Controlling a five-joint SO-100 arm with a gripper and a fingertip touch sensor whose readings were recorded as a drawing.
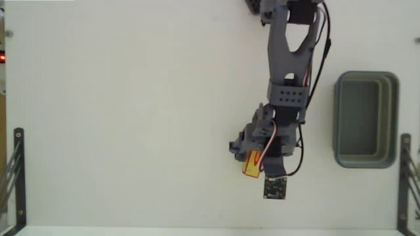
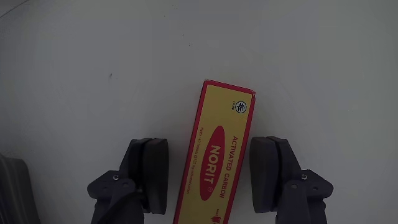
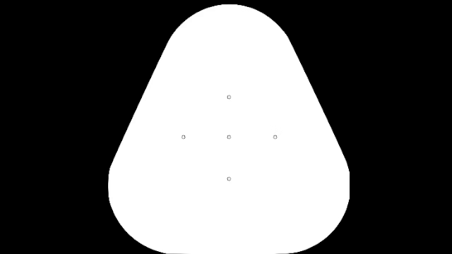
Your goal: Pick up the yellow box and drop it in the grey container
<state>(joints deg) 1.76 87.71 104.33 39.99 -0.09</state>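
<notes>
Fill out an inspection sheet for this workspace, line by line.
Surface: white table, bare where visible.
Job's things: yellow Norit box lies flat between the tool's fingers; grey container stands empty, to the right in the fixed view.
Clutter: nothing seen.
Grippers: tool open, fingers on either side of the box, a gap on each side.
Cables: black and red-white leads run along the arm.
Surroundings: dark metal brackets at the table's side edges.
</notes>
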